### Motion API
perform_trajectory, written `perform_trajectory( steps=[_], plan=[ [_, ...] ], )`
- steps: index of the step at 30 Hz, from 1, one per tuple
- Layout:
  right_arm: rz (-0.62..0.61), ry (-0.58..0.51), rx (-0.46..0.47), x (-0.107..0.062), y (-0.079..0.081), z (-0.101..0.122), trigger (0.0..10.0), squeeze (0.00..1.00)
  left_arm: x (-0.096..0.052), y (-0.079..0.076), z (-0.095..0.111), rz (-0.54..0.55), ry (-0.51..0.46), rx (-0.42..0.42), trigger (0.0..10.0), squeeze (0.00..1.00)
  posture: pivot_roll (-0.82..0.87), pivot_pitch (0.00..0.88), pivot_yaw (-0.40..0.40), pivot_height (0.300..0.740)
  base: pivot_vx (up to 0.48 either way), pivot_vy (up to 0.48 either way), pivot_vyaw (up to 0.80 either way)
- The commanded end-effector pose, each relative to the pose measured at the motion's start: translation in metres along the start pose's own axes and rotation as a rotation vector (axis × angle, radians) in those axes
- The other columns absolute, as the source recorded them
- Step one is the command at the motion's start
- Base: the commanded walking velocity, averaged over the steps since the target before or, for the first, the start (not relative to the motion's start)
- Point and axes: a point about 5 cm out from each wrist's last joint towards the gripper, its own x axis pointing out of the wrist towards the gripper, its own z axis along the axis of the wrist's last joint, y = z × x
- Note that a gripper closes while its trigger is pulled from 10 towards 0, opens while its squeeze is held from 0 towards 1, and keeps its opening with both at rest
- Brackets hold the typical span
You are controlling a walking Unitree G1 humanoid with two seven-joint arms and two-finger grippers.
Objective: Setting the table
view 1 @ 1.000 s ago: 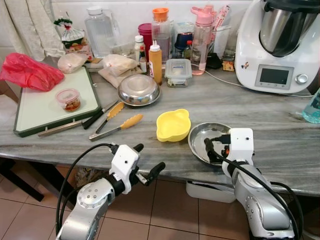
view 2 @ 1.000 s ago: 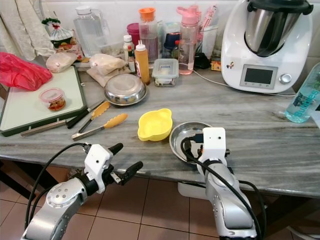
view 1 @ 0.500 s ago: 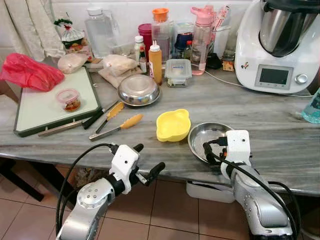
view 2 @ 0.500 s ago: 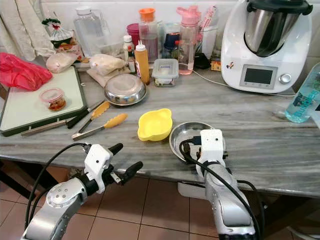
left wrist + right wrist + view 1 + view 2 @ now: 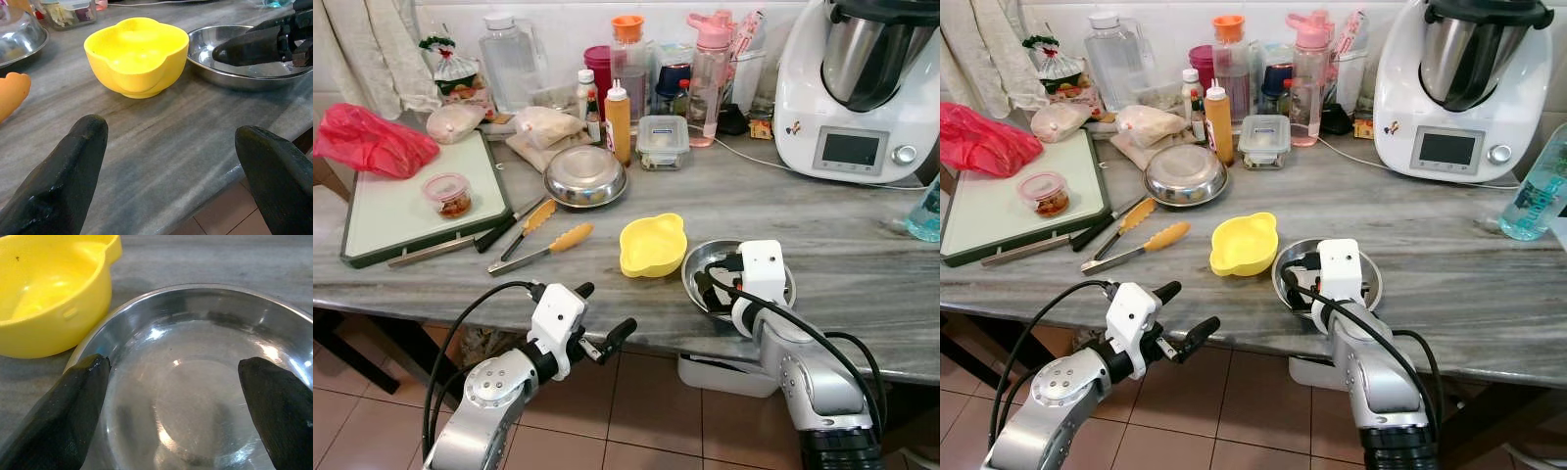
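A yellow bowl (image 5: 652, 245) sits near the front of the grey marble counter (image 5: 862, 255). Just to its right lies a shallow steel plate (image 5: 708, 256). My right gripper (image 5: 717, 279) hovers low over the plate's left half, open, with nothing between its fingers; the right wrist view shows the plate (image 5: 195, 382) between the fingertips and the yellow bowl (image 5: 49, 298) beside it. My left gripper (image 5: 605, 307) is open and empty, just above the counter's front edge, pointing at the bowl (image 5: 137, 56).
Orange-tipped tongs (image 5: 543, 250) and a knife lie left of the bowl. Behind them are an upturned steel bowl (image 5: 584, 176) and a green-edged cutting board (image 5: 411, 201). Bottles and containers line the back wall. A white kitchen machine (image 5: 862, 88) stands at the back right.
My right gripper has moved forward and left, from the plate's near rim to over its inside. The left arm has not moved.
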Motion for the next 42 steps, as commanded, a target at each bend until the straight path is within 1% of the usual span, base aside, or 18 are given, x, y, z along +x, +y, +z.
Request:
perform_trajectory(
  steps=[1,8,16,21,35,36,40,42],
  plan=[
    [0.022,0.020,-0.003,0.002,0.005,0.000,10.0,0.00,-0.002,0.001,0.002,0.004,0.003,0.012,10.0,0.00,-0.04,0.011,0.027,0.740,0.000,0.000,0.00],
    [0.031,0.049,0.021,0.003,0.006,-0.005,10.0,0.00,-0.003,0.000,0.001,0.001,0.009,0.010,10.0,0.00,-0.04,0.013,0.029,0.740,0.000,0.000,0.00],
    [0.030,0.052,0.039,0.005,0.005,-0.004,10.0,0.00,-0.003,0.000,0.001,-0.003,0.012,0.014,10.0,0.00,-0.05,0.014,0.031,0.740,0.000,0.000,0.00],
    [0.027,0.045,0.047,0.007,0.005,-0.002,10.0,0.00,-0.003,0.001,0.001,-0.003,0.013,0.015,10.0,0.00,-0.04,0.013,0.032,0.740,0.000,0.000,0.00],
    [0.047,0.028,0.069,0.015,0.012,0.005,10.0,0.00,-0.003,0.000,0.001,0.000,0.017,0.019,10.0,0.00,-0.04,0.016,0.033,0.740,0.000,0.000,0.00],
    [0.048,0.012,0.076,0.015,0.012,0.007,10.0,0.00,-0.003,0.000,0.001,0.000,0.017,0.020,10.0,0.00,-0.04,0.015,0.033,0.740,0.000,0.000,0.00],
    [0.052,-0.004,0.083,0.015,0.012,0.010,10.0,0.00,-0.003,0.000,0.000,0.001,0.018,0.020,10.0,0.00,-0.04,0.016,0.032,0.740,0.000,0.000,0.00],
    [0.038,-0.002,0.077,0.014,0.008,0.009,10.0,0.00,-0.003,0.000,0.000,0.001,0.018,0.020,10.0,0.00,-0.04,0.016,0.031,0.740,0.000,0.000,0.00]
  ],
)
